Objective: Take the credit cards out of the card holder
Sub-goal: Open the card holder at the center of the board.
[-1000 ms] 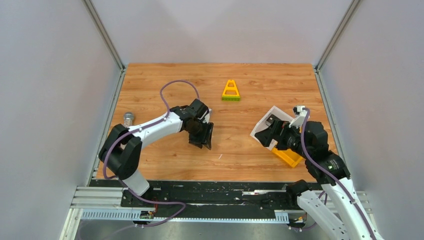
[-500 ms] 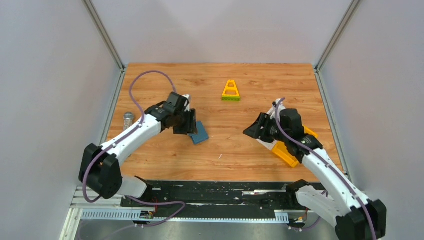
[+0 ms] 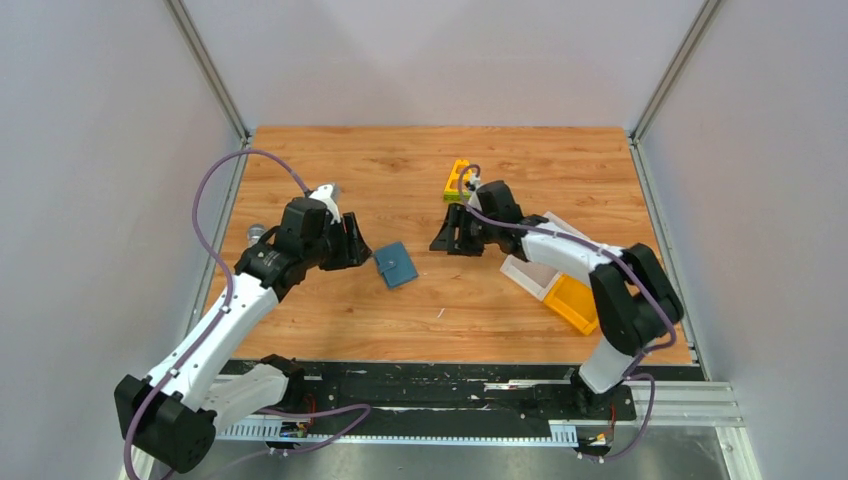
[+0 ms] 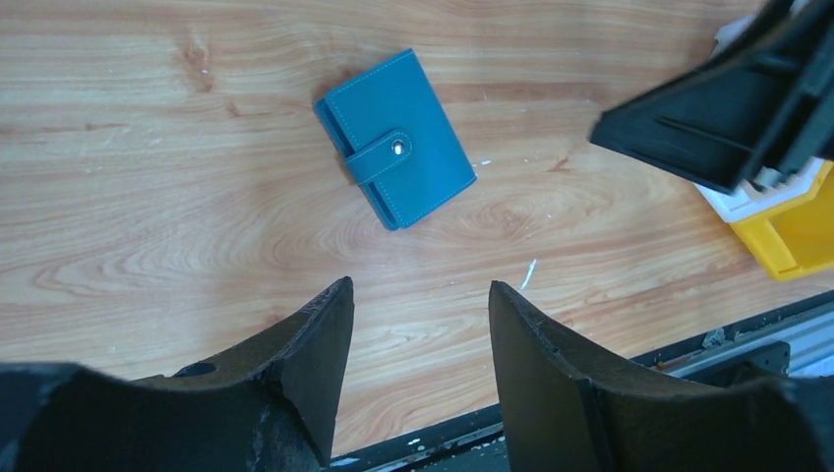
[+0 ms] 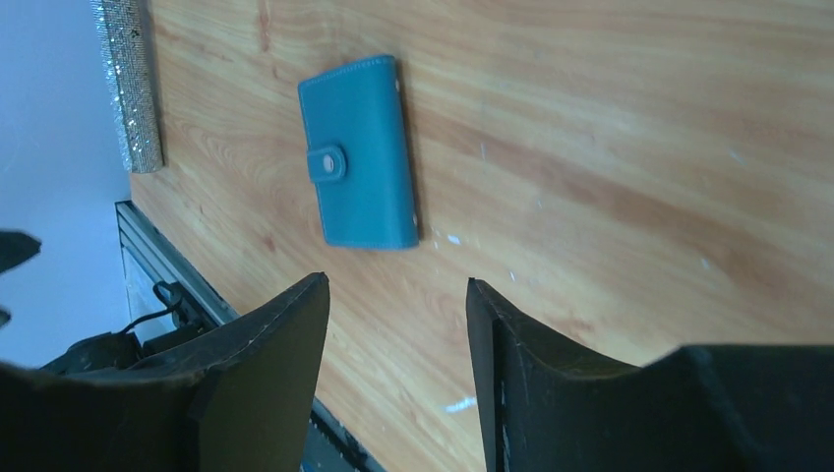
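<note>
**Q:** Wood-grain table, is that the whole setting?

**A:** Yes, an orange-brown tabletop with pale grey walls on three sides. At the bottom edge of the overhead view a black metal rail carries the two arm bases.

**Q:** What lies nearest the arms?

**A:** In the lower right, a yellow bin touches a white bin just above it.

**Q:** Where is the card holder?

**A:** The card holder lies flat on the wood, a little left of centre. It is slate-blue and folded shut, with its tab snapped across by a small metal stud. No writing can be read on it.

**Q:** And the grippers?

**A:** The left gripper hangs just left of the card holder, and the right gripper hangs to its right. Neither touches it. Each wrist view shows black fingers standing apart with only bare wood between them.

**Q:** Anything farther back?

**A:** A small silver object sits at the left edge. A yellow toy piece, partly hidden by the right arm, sits above centre.
</note>
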